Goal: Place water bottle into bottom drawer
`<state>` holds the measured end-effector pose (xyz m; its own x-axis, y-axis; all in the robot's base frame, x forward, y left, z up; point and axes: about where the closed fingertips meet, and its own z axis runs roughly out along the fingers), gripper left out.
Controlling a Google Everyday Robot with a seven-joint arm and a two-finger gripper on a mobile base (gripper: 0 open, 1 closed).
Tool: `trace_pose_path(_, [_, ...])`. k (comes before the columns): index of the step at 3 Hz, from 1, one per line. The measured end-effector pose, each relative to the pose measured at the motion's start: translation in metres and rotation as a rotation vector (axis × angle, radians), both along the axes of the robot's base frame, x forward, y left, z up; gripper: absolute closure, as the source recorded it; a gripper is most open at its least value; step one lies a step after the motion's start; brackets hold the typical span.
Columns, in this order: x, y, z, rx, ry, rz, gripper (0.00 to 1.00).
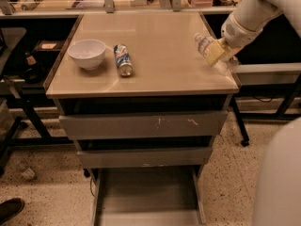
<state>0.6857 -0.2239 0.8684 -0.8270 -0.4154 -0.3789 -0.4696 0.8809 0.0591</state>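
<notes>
The gripper [217, 54] hung at the right edge of the table [160, 74], its jaws clamped across the middle of the water bottle [203, 43]. The bottle sat tilted in that grip, cap end pointing far and left. Below, the bottom drawer [146, 192] stood pulled open toward the near side. A white bowl [87, 53] and a soda can [123, 60] rested on the table's left part, just beside each other.
</notes>
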Motion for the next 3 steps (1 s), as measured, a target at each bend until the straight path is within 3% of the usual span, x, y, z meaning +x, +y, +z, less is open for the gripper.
trace_pose_path(1, [-0.016, 0.005, -0.023, -0.007, 0.058, 0.013, 1.00])
trace_pose_path(3, [-0.027, 0.007, -0.018, 0.006, 0.054, 0.023, 1.00])
